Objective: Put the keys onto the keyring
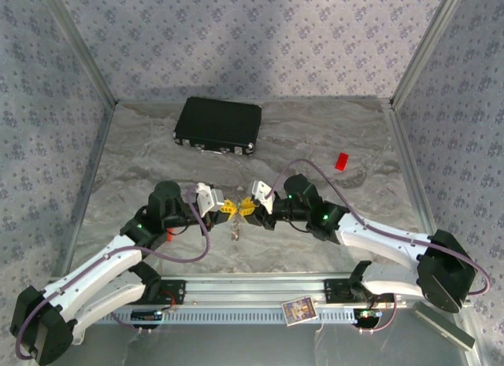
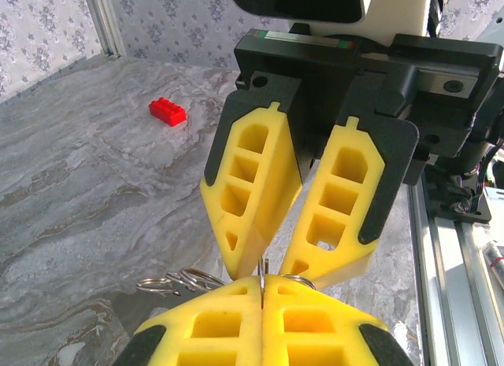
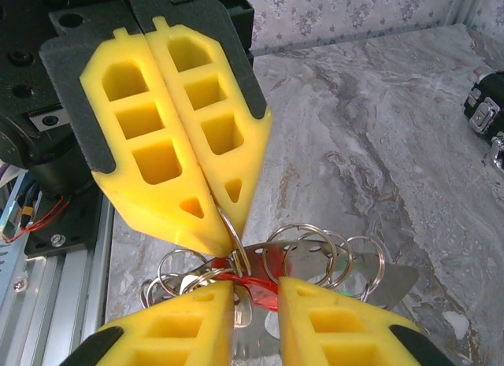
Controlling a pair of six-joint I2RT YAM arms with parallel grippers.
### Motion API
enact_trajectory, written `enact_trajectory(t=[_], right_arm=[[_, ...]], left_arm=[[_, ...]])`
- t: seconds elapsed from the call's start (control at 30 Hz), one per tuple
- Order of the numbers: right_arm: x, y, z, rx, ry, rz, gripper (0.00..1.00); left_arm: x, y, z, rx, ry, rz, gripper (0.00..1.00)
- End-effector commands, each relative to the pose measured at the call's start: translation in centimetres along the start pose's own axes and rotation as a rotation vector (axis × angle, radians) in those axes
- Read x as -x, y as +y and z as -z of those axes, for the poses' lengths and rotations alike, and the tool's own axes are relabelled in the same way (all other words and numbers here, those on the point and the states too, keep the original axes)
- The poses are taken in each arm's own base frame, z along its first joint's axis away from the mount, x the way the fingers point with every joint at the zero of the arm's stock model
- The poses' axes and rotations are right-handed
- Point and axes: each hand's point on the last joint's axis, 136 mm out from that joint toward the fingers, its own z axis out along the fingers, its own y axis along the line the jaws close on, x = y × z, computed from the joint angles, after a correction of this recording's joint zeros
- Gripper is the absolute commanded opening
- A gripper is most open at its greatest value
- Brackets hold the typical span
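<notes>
You have one high view and two close ones.
Your top camera looks down from above and behind the arms, far enough to take in the whole table (image 1: pixel 126 161). Each wrist camera sits just behind its own fingers, very near: the left gripper (image 2: pixel 261 303) faces the right gripper (image 2: pixel 264 262), and the reverse. Both wrist views share the keyring (image 3: pixel 315 252) between them; the red block (image 2: pixel 168 111) shows from the left wrist and from above.
</notes>
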Motion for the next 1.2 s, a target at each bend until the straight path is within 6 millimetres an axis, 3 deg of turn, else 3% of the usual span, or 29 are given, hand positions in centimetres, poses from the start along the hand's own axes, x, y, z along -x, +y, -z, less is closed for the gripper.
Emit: enact_trajectory(t=[0.0, 0.17, 0.3, 0.6, 1.17], right_arm=[[2.3, 0.1, 0.1, 0.015, -0.062, 0.014, 0.21], [1.1, -0.7, 1.2, -0.039, -0.011, 0.035, 0.28], [1.4, -0.8, 2.3, -0.047, -0.012, 0.057, 0.27], [3.3, 0.6, 1.2, 0.047, -0.069, 0.05, 0.21], [1.9, 1.3, 0.7, 0.098, -0.035, 0.027, 0.22]], left_arm=[[1.9, -0.8, 0.1, -0.039, -0.065, -0.067, 0.0], [1.9, -0.8, 0.2, -0.038, -0.062, -0.073, 0.0], [1.9, -0.9, 0.1, -0.043, -0.064, -0.074, 0.0], [2.2, -1.3, 0.0, -0.064, -0.072, -0.087, 0.0], [1.9, -1.4, -0.2, -0.066, -0.06, -0.09, 0.0]])
